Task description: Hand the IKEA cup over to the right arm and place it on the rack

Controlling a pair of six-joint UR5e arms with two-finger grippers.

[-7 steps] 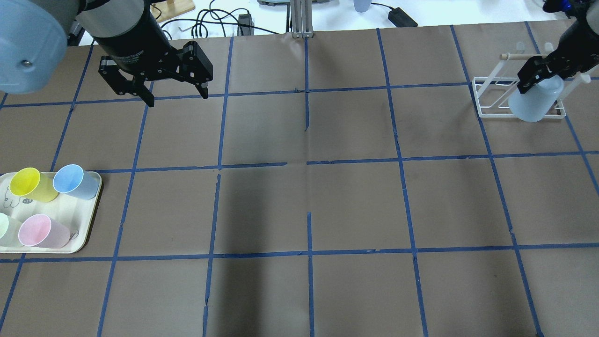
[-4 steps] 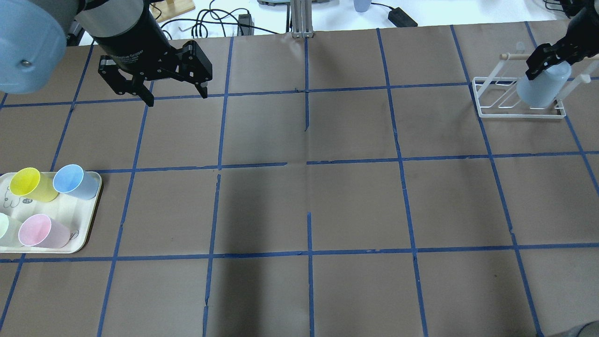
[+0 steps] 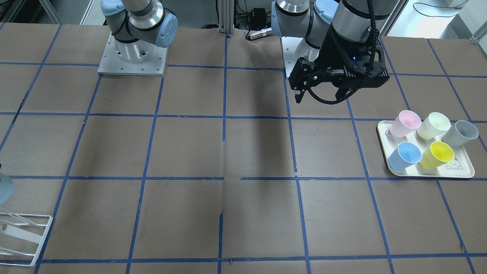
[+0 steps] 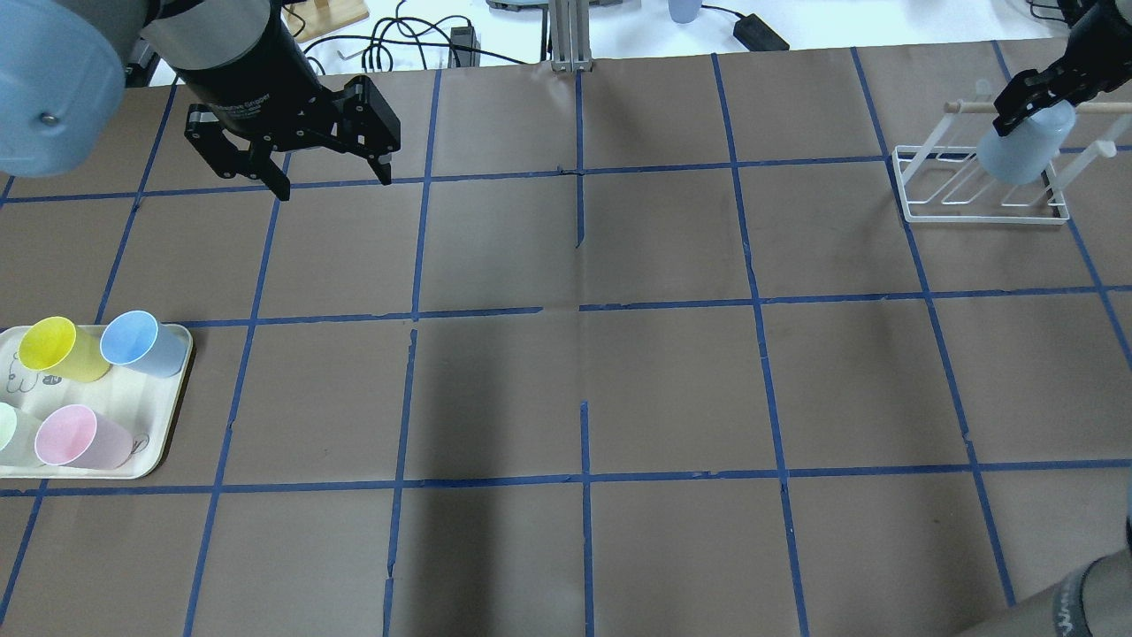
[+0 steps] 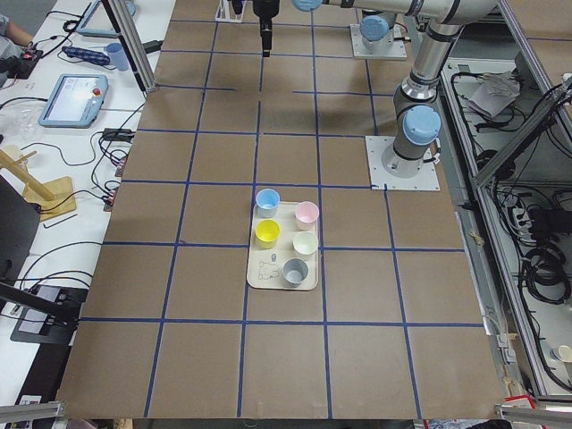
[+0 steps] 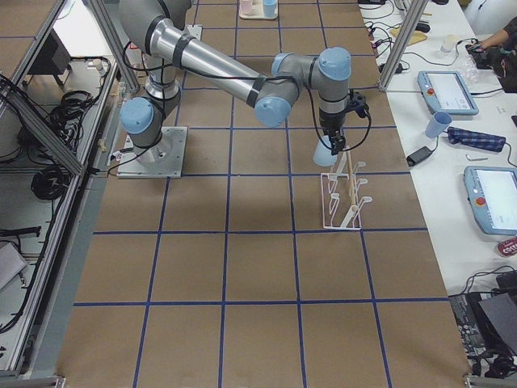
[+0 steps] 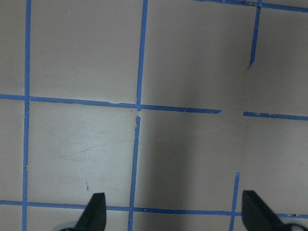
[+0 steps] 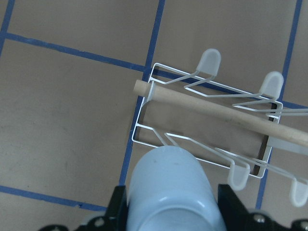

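The pale icy-blue IKEA cup is held in my right gripper, which is shut on it above the white wire rack at the far right. In the right wrist view the cup sits between both fingers, its open mouth pointing toward the rack and its wooden rod. I cannot tell whether the cup touches the rack. The right side view shows the cup at the rack's far end. My left gripper is open and empty, hovering over the far left of the table.
A cream tray at the left edge holds several cups, among them a sky-blue cup, a yellow one and a pink one. A grey cup shows in the front view. Cables lie beyond the far edge.
My right gripper has carried the cup toward the table's far edge, from the rack's front rail to over its rods near the wooden rod. The left arm has not moved.
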